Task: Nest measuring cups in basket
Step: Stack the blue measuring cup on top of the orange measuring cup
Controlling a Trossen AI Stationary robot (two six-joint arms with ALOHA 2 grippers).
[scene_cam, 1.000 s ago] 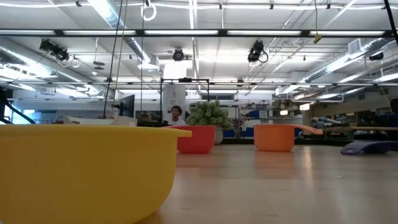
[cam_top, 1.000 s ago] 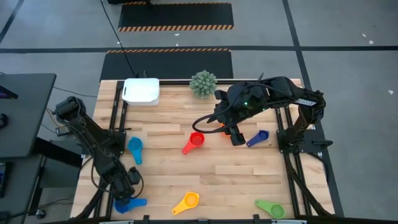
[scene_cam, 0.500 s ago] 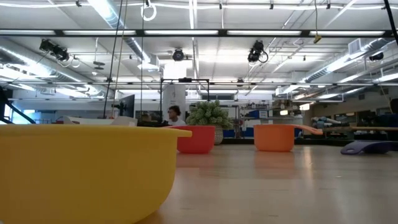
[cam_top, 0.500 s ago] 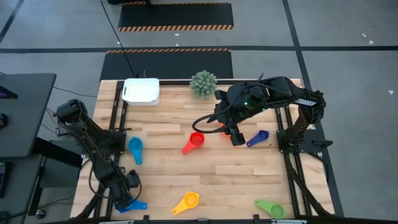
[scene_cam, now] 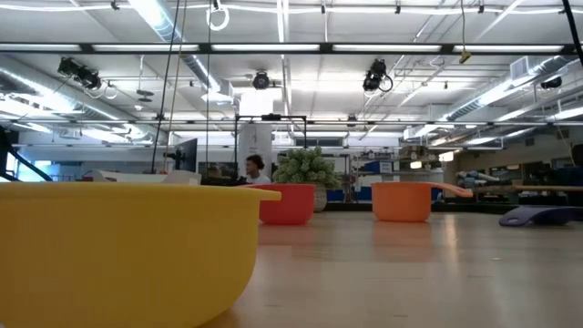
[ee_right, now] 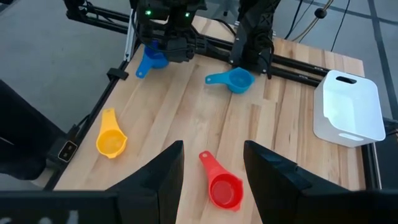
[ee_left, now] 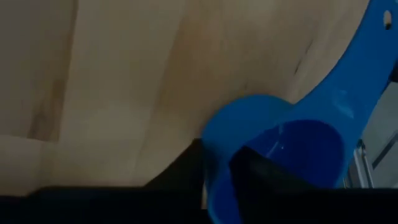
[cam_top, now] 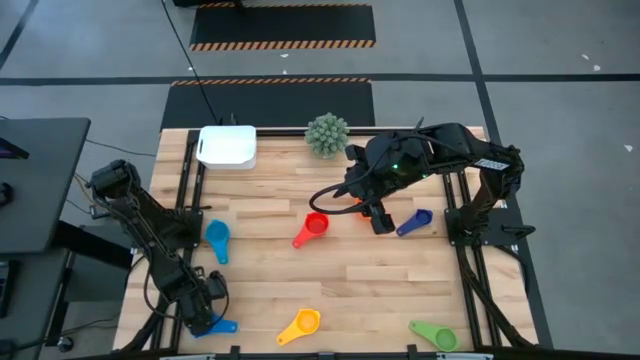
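My left gripper [cam_top: 205, 318] is at the near-left corner of the surface [cam_top: 330, 280], fingers [ee_left: 261, 171] clamped over the rim of the blue measuring cup [ee_left: 280, 149]. My right gripper [ee_right: 211, 162] hovers above the orange measuring cup [cam_top: 314, 226], fingers spread, holding nothing. The white basket [cam_top: 227, 146] sits at the far-left edge.

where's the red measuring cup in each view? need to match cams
High view: red measuring cup mid-table, just left of the right gripper.
Low view: centre, on the far tabletop, in front of the green spiky plant.
Left wrist view: not in it.
Right wrist view: between that gripper's own open fingers.
Shared landmark: the yellow cup.
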